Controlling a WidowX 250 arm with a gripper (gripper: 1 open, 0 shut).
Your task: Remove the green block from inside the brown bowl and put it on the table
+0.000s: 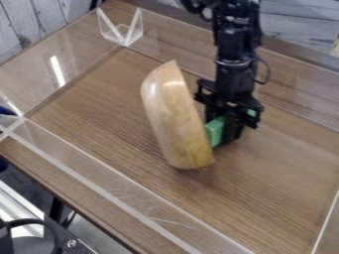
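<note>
The brown bowl (176,114) stands tipped up on its rim near the middle of the table (93,109), with its opening turned right, toward the arm. My gripper (220,135) points steeply down, right against the bowl's open side. It is shut on the green block (213,132), which shows as a small bright patch between the black fingers (239,121) and the bowl's wall. Most of the block is hidden by the fingers and the bowl. I cannot tell whether the bowl's rim is also pinched.
Low clear acrylic walls (79,169) edge the tabletop on all sides. A clear angled bracket (119,28) stands at the back left corner. The black arm (236,40) rises from the gripper toward the top of the view.
</note>
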